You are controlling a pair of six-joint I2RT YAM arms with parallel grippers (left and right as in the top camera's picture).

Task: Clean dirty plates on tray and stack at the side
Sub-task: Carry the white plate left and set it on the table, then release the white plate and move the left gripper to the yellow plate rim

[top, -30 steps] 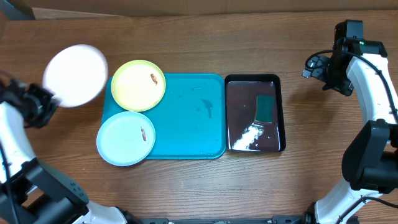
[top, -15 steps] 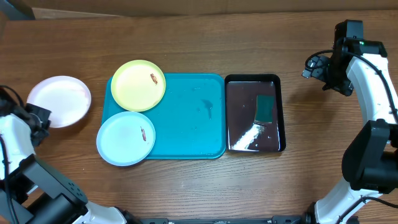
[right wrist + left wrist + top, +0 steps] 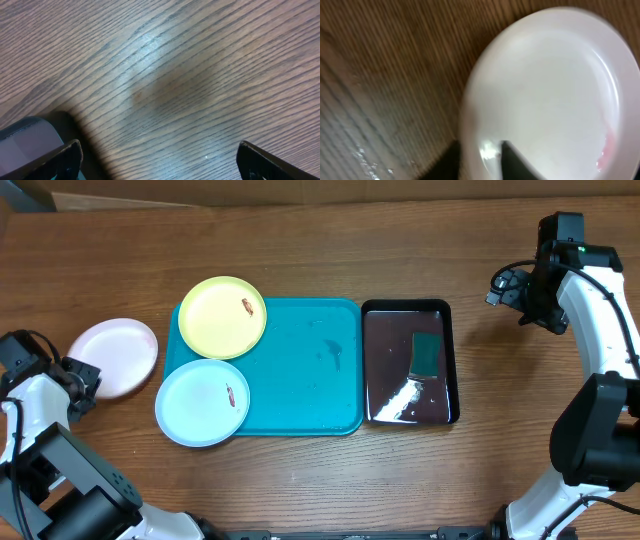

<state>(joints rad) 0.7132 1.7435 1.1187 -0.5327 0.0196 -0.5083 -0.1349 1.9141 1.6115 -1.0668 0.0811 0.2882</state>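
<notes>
One down, apparently: the round white plastic plate (image 3: 113, 358) rests on the wooden table (image 3: 330, 240) beside the flat turquoise plastic tray (image 3: 310, 380), its rim being released by the left gripper (image 3: 480, 152). The speckled yellow-green plate (image 3: 222, 316) and pale blue plate (image 3: 203, 402) await cleaning on the tray. The right gripper (image 3: 157, 160) hangs spread wide, empty.

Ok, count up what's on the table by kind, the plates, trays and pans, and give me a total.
Round plastic plates: 3 (yellow-green plate, white plate, pale blue plate)
Large turquoise rectangular plastic tray: 1
Glossy black rectangular pan: 1
Total: 5
</notes>
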